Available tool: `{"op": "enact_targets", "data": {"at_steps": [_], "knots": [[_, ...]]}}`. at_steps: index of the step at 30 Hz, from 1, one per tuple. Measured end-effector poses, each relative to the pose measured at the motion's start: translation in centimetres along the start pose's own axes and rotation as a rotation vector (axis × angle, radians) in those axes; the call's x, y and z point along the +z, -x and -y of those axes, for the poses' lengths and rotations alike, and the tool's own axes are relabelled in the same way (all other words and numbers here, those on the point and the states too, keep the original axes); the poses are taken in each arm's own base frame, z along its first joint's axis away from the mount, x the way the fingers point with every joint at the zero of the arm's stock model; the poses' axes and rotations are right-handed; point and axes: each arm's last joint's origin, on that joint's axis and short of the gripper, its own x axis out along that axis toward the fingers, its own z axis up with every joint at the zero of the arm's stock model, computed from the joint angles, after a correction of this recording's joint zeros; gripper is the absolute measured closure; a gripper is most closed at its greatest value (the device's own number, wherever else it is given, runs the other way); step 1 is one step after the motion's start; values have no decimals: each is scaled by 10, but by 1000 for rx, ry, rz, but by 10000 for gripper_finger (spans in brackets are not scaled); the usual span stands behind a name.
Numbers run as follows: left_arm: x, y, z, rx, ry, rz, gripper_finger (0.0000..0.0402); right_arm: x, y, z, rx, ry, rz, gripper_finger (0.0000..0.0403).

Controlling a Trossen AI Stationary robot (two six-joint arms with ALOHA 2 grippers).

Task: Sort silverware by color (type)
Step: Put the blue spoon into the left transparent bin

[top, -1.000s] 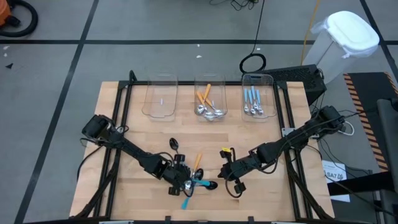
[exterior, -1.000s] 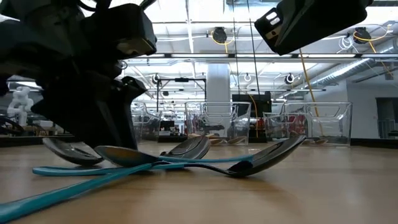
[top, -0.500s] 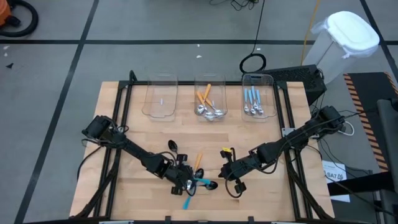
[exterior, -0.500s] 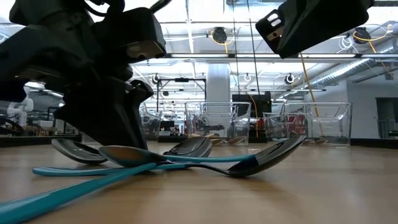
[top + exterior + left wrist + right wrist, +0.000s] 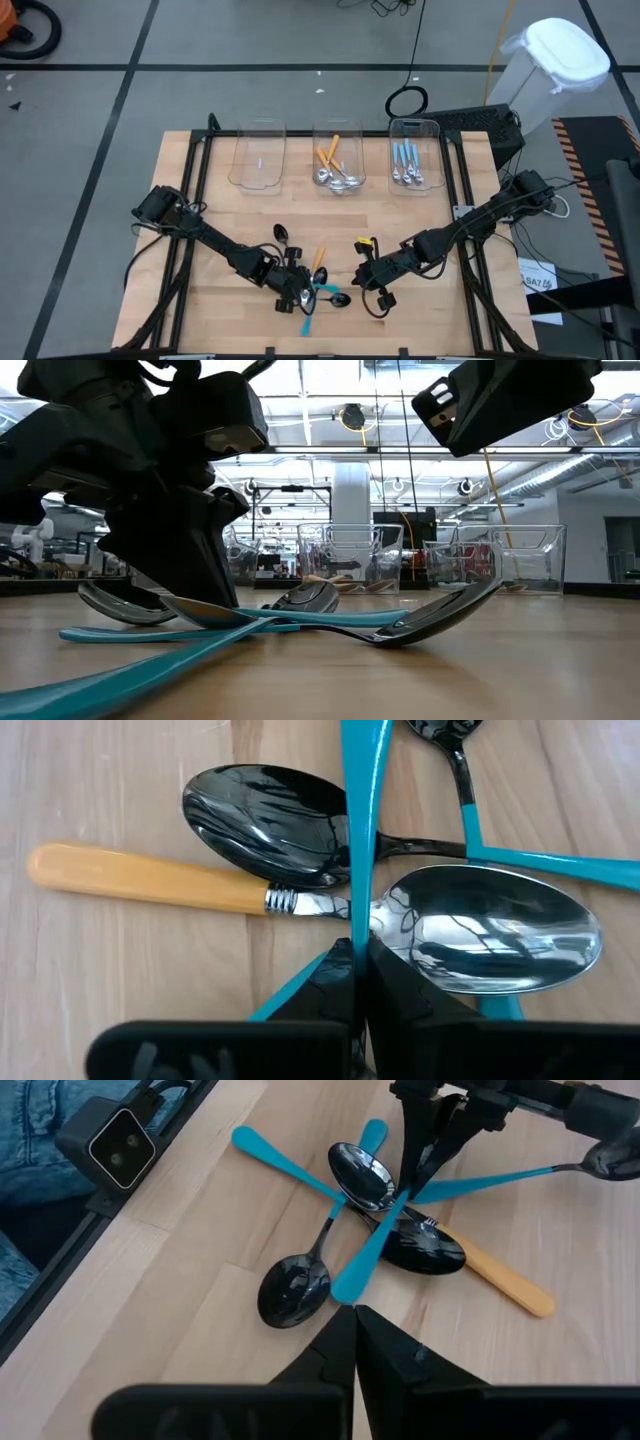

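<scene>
The wooden table holds three clear bins along its far edge. Near the front lies a pile of spoons. One black spoon lies apart.

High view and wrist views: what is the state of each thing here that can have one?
Left pincer: shut on the teal spoon, down in the pile.
Right pincer: shut, empty, beside the pile.
Orange-handled spoon: flat on the table, under the teal handle.
Left bin: no spoons.
Middle bin: holds orange-handled spoons.
Right bin: holds light-blue-handled spoons.
</scene>
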Motion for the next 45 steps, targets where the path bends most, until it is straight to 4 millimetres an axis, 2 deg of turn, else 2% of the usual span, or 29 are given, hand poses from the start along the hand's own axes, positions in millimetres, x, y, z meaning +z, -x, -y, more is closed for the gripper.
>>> {"op": "enact_targets", "data": {"at_steps": [12, 19, 24, 34, 45], "knots": [[1, 22, 1, 40, -17, 15, 395, -2, 0, 0, -5, 6, -18, 399], [9, 39, -2, 93, -6, 81, 396, -3, 0, 0, -6, 4, -29, 399], [15, 58, -6, 153, 7, 142, 396, -6, 0, 0, -8, 2, -60, 399], [26, 113, -13, 312, -40, 314, 396, -11, 1, 1, -14, -29, -115, 399], [32, 149, -30, 361, -80, 403, 396, -13, 1, 1, -16, -37, -138, 399]]}}
